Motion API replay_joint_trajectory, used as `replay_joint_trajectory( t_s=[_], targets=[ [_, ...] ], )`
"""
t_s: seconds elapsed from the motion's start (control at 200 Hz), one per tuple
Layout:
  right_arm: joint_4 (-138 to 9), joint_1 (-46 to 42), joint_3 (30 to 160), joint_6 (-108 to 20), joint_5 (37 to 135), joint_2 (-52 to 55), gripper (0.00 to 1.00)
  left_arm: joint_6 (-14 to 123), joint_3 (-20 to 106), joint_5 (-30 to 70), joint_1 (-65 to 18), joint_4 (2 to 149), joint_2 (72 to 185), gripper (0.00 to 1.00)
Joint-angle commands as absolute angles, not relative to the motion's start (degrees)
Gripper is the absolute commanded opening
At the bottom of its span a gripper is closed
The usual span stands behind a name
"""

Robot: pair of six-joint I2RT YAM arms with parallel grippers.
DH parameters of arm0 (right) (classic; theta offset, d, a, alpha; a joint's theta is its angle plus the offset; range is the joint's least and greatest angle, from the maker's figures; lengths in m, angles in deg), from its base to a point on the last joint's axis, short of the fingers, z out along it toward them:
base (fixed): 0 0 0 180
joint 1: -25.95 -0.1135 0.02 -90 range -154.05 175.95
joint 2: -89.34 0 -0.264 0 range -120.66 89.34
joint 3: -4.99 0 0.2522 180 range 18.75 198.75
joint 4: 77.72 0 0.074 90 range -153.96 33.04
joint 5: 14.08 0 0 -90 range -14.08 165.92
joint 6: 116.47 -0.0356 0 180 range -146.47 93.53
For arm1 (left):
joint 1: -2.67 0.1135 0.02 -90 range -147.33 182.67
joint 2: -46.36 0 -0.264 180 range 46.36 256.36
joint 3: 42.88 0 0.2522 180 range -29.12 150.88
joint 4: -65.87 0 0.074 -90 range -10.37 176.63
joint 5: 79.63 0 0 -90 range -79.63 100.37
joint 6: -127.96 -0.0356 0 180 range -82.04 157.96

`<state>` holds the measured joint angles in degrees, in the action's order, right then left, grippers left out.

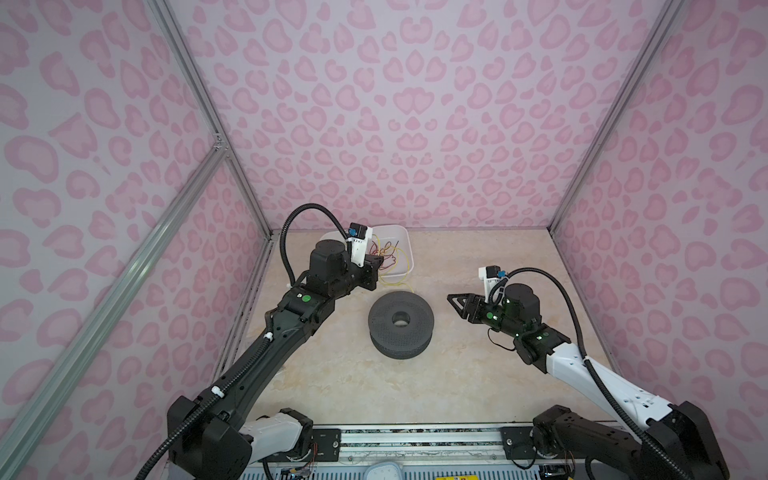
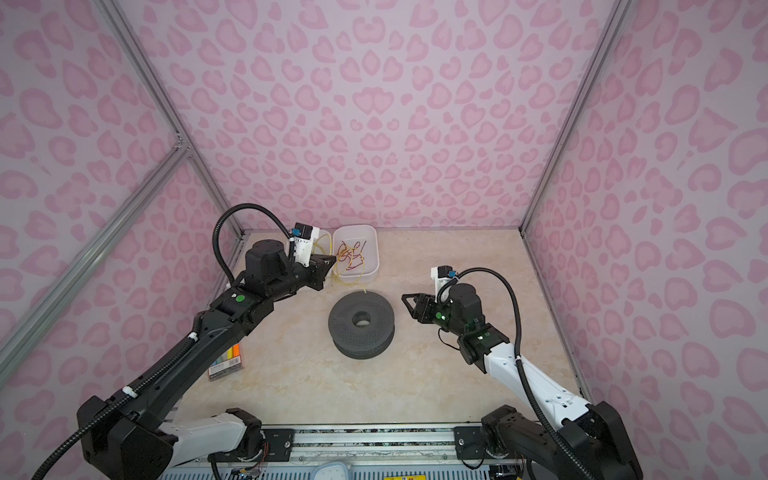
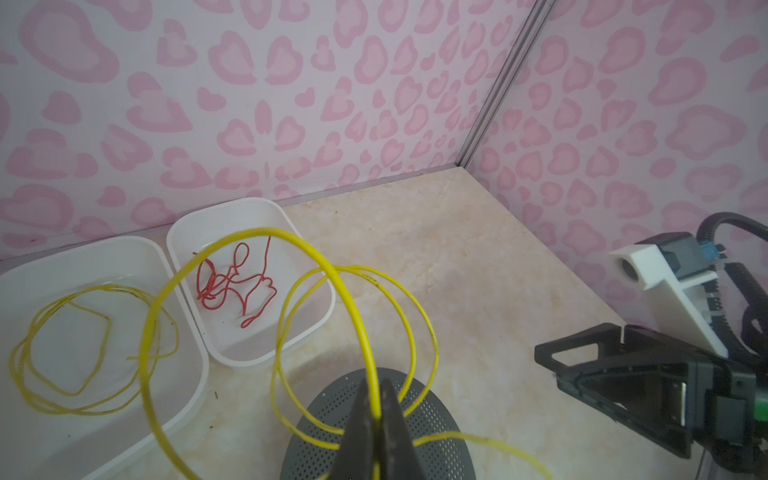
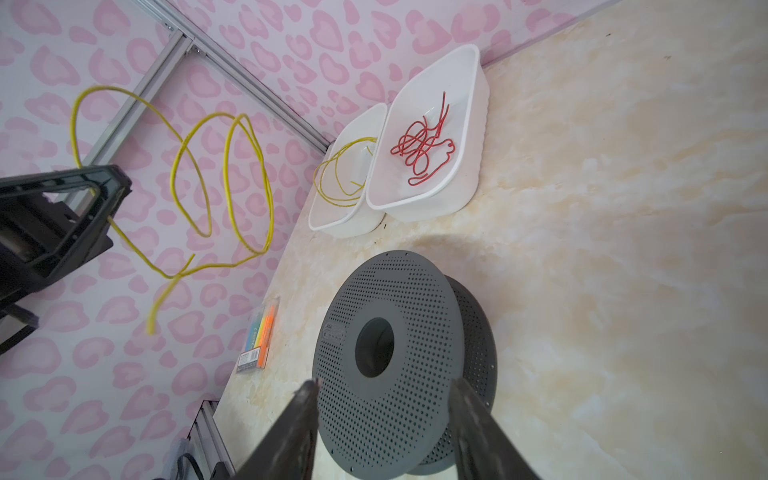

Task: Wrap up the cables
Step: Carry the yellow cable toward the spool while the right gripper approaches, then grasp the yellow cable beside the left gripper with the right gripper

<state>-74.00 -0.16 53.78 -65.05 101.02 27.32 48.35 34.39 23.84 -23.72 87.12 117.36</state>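
A thin yellow cable (image 3: 357,316) curls in loose loops in the air, pinched between the fingertips of my left gripper (image 3: 376,382), which is shut on it. In both top views that gripper (image 1: 376,266) (image 2: 330,262) hangs behind the grey perforated spool (image 1: 384,322) (image 2: 345,320), in front of the white trays. The cable's loops (image 4: 178,174) trail down, and one end hangs free. My right gripper (image 1: 451,298) (image 4: 384,382) stands open to the right of the spool, not touching it, with nothing between its fingers. More yellow cable (image 3: 109,332) lies coiled in one tray.
Two white trays (image 3: 183,415) (image 4: 478,124) stand side by side against the back wall. One of them holds a tangled red wire (image 4: 415,145). A pack of coloured markers (image 2: 226,361) lies by the left wall, beside my left arm. Pink patterned walls close three sides.
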Motion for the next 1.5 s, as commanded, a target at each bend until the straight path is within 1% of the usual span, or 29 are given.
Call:
replay_joint_trajectory(
  t_s=[0.0,0.215,0.305,0.485,0.73,1.11,1.27,1.495],
  targets=[
    [-71.81,-2.10,54.26,-63.62,100.08,28.49,0.53,49.37,32.59,24.65,-25.07,82.48,117.63,0.03],
    [-71.95,-5.66,55.06,-64.03,98.41,27.97,0.55,51.95,27.23,18.14,-26.58,80.93,116.75,0.03],
    [-71.99,-6.51,56.46,-63.80,98.42,26.50,0.55,53.34,24.88,14.04,-26.59,82.06,114.98,0.03],
    [-73.89,-9.06,60.06,-63.67,98.50,21.56,0.56,54.42,22.16,9.46,-26.59,84.56,111.63,0.03],
    [-76.86,-12.74,65.82,-63.82,99.17,13.26,0.56,57.15,20.31,11.65,-26.60,84.64,110.47,0.03],
    [-80.47,-14.80,73.48,-65.41,101.11,2.45,0.56,57.83,19.38,18.21,-26.59,85.52,107.72,0.03],
    [-80.66,-15.54,74.66,-65.47,101.35,0.10,0.52,57.82,19.42,19.33,-26.68,85.53,108.28,0.03],
    [-80.75,-15.58,74.52,-65.41,100.65,-0.45,0.47,57.57,20.18,20.18,-26.69,85.26,108.80,0.03]
  ],
)
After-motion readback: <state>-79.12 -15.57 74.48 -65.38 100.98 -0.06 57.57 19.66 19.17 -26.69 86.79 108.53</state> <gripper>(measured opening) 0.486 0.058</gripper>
